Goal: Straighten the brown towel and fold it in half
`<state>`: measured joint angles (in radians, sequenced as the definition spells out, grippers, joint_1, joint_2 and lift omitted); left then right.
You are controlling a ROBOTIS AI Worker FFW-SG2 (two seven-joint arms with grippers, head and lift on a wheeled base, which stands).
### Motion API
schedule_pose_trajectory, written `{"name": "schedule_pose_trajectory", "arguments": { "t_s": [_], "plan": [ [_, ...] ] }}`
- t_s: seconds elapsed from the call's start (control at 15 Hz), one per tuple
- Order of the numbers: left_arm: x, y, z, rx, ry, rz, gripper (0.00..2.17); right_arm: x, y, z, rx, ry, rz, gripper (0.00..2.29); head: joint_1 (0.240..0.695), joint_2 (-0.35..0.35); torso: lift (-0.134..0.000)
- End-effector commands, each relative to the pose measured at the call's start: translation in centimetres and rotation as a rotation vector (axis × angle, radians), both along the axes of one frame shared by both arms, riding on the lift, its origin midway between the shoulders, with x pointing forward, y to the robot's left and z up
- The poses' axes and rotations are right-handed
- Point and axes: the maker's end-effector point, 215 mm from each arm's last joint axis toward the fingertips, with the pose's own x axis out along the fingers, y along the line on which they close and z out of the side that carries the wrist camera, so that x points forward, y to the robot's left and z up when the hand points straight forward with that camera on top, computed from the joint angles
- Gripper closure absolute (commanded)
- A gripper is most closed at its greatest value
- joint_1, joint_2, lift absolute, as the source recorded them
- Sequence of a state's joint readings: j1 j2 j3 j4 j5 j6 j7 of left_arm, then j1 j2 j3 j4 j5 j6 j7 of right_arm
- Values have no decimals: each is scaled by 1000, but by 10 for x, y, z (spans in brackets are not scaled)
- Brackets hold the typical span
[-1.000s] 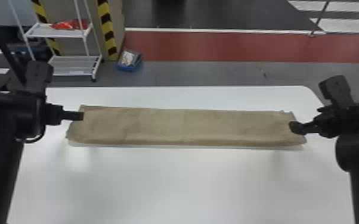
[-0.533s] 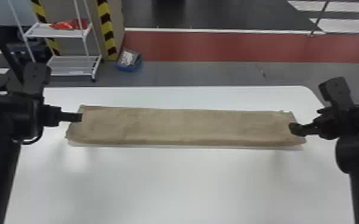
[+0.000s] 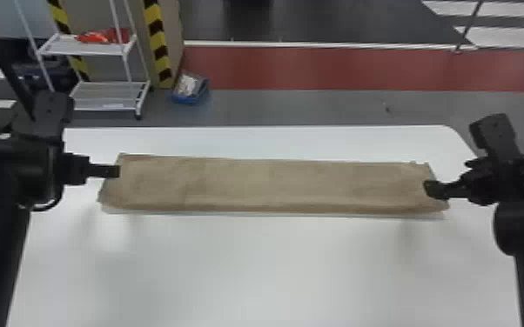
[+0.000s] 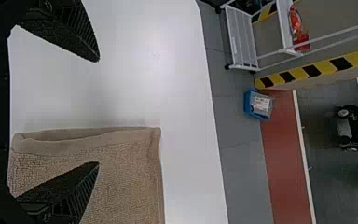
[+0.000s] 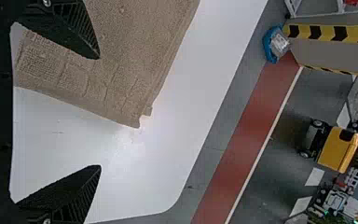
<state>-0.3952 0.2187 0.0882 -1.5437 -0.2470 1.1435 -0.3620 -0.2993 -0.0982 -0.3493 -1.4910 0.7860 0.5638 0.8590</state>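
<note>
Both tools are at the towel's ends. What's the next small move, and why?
I'd probably lower the left tool slightly and close it on the left end of the brown towel. Its fingers stand apart with that end's edge lying between them, and the layers there gape a little, so a gentle tug might straighten them.

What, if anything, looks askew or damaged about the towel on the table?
The brown towel looks slightly untidy: its layers gape at the left end rather than lying flush, and a small tab of cloth sticks out near the far right corner. I see no spill on the table.
</note>
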Motion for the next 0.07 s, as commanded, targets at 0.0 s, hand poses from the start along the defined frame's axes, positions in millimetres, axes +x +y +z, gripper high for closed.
{"name": "schedule_pose_trajectory", "arguments": {
  "t_s": [0.0],
  "plan": [
    [-2,0,-2,-2,5,2,90,0,0,0,1,0,0,33,695,-25,-123]
  ]
}}
